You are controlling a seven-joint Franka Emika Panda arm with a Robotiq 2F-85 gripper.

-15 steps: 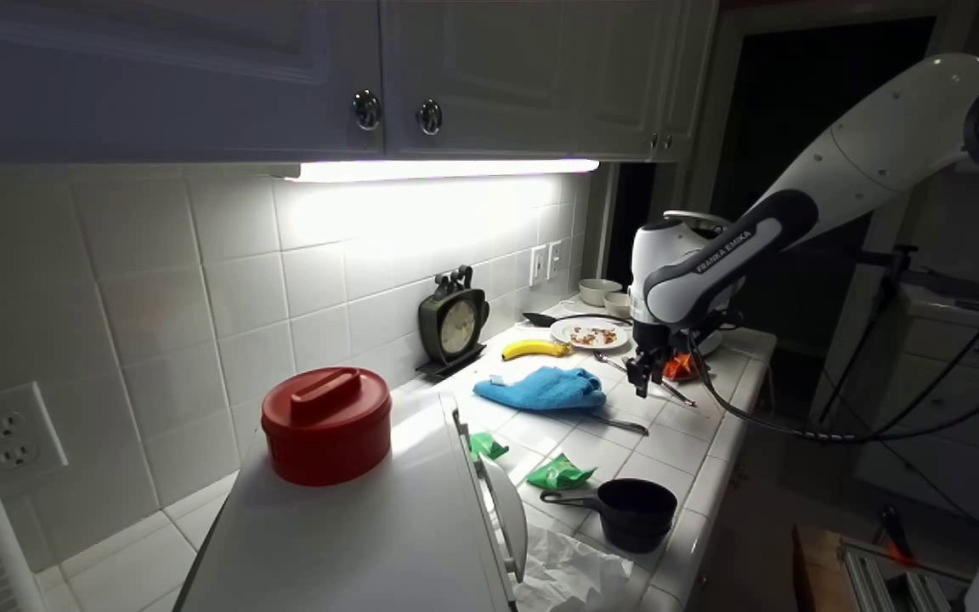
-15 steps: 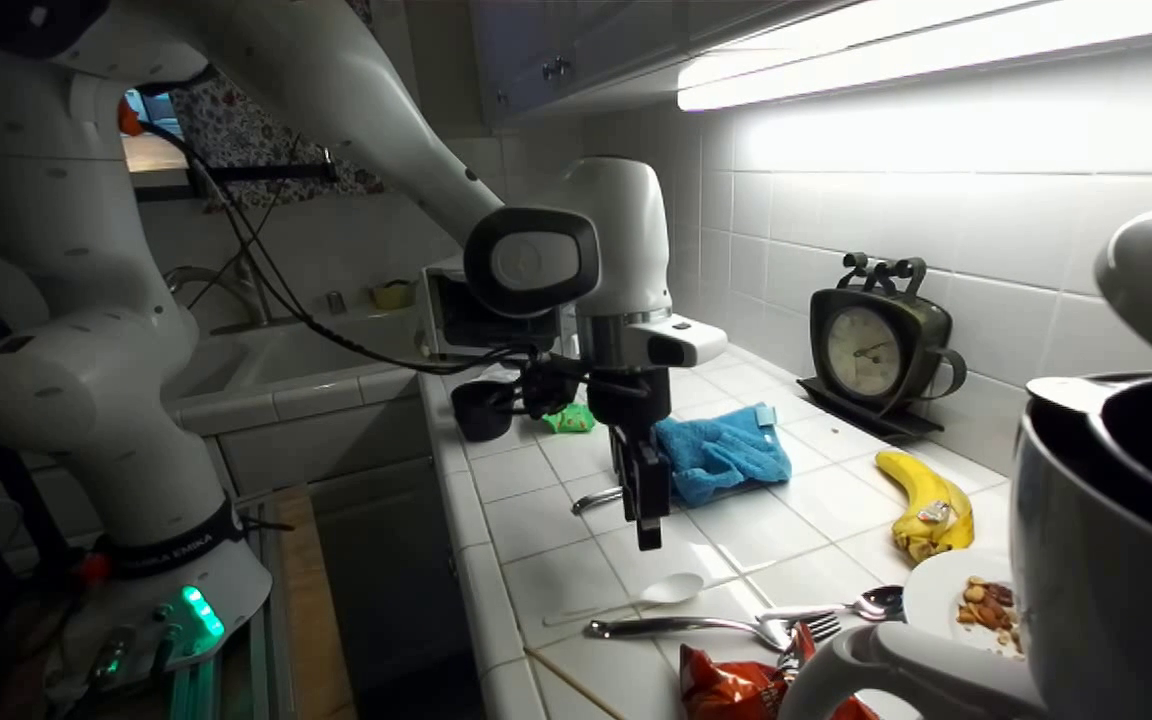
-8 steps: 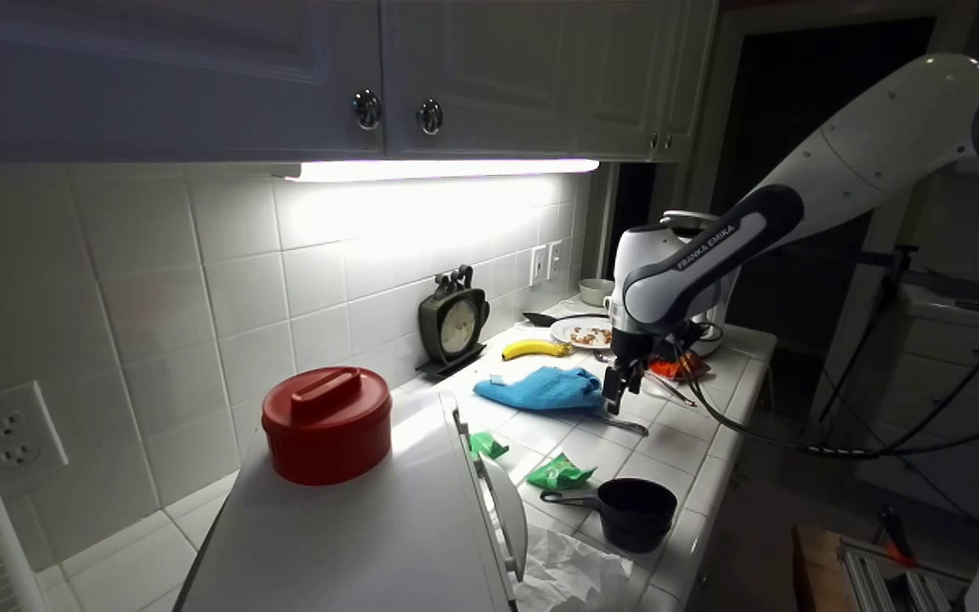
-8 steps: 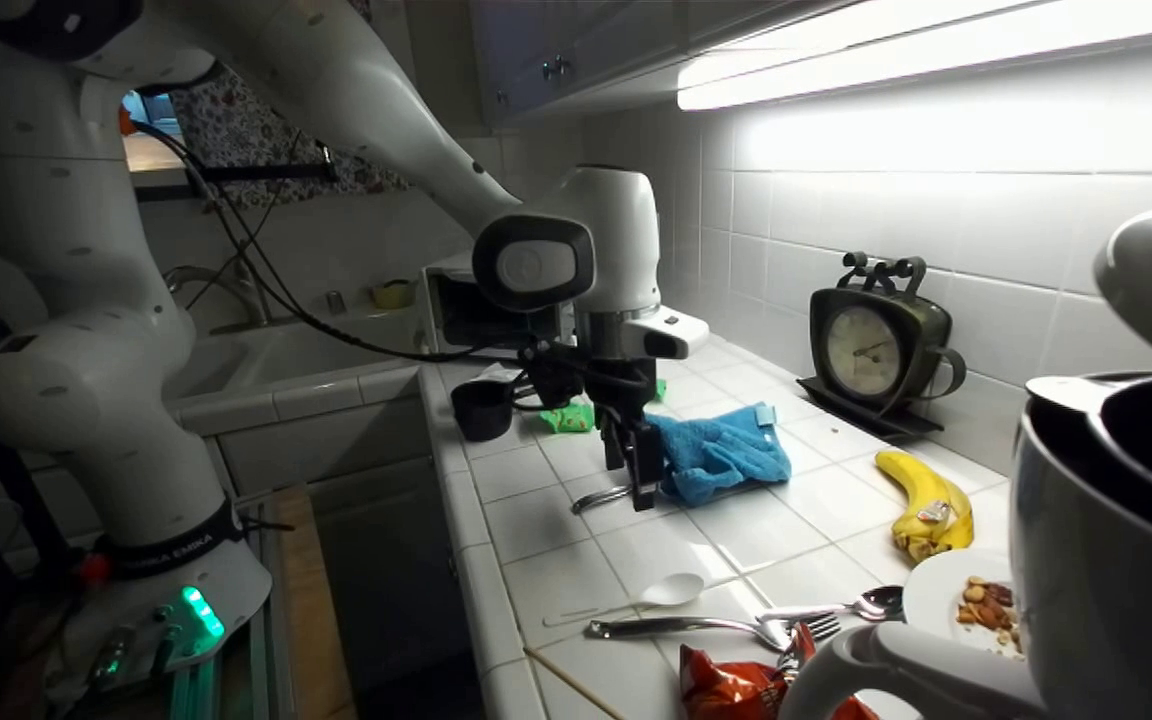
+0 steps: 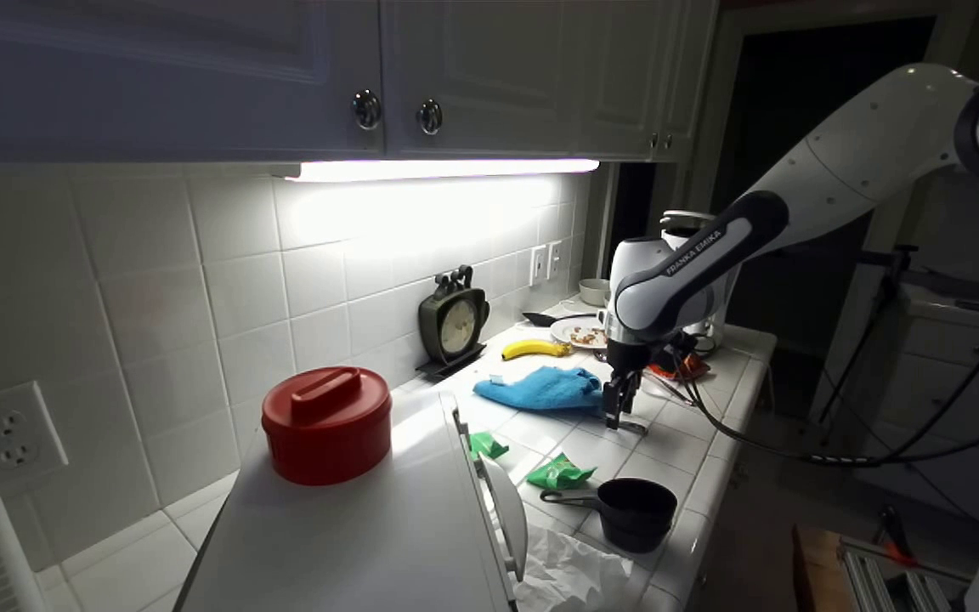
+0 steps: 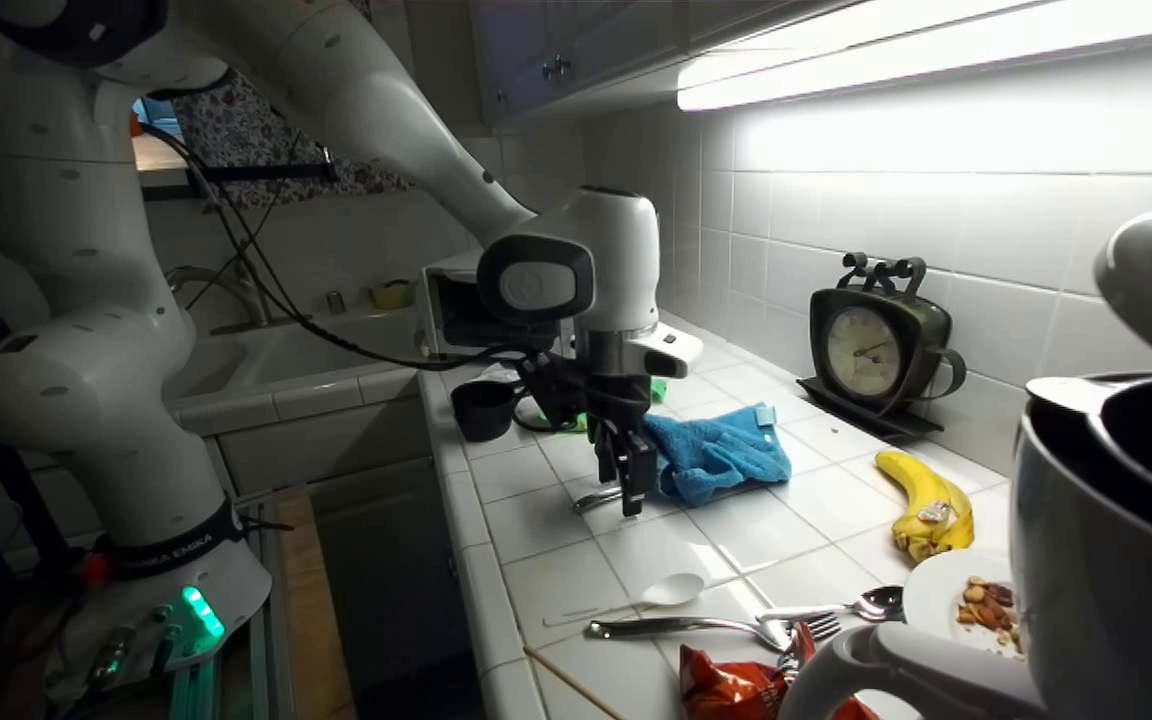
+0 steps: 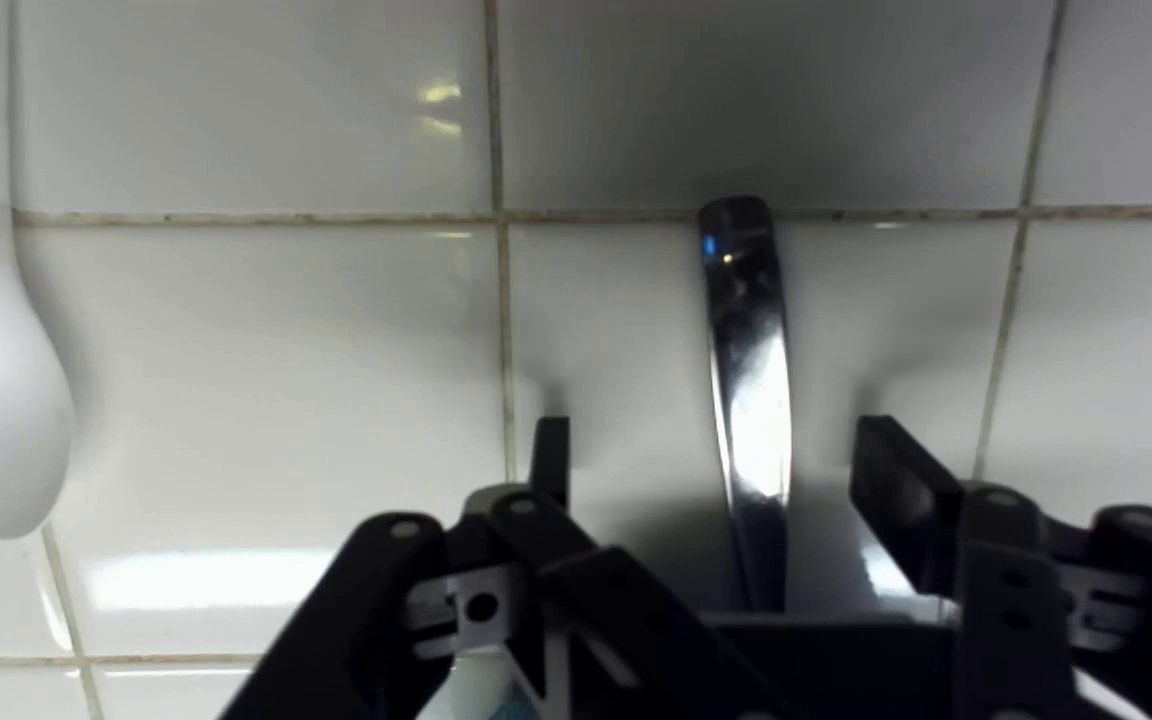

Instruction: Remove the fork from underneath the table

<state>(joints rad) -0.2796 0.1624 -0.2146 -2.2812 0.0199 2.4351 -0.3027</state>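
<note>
A shiny metal utensil handle [image 7: 751, 330] lies on the white tiled table [image 7: 286, 400] and comes out from under a blue towel [image 6: 721, 455]. Its other end is hidden, so whether it is a fork I cannot tell. My gripper [image 7: 714, 437] is open and points down at the handle, one finger on each side, both apart from it. In both exterior views the gripper [image 5: 619, 415] stands low beside the towel, its tips close to the tiles. A fork with visible tines [image 6: 820, 627] lies on top of the table near a red bag [image 6: 731, 685].
A white spoon [image 6: 674, 590] and a metal spoon [image 6: 878, 604] lie nearby. A plate of nuts [image 6: 926, 590], a banana [image 6: 921, 500] and a dark clock-like scale [image 6: 876, 345] stand toward the wall side. A black measuring cup [image 5: 636, 514] and green packets [image 5: 559, 473] sit at the other end.
My gripper has moved over the tiles toward the handle by the towel, then come down with its fingers beside it. The towel and the utensils have stayed where they were.
</note>
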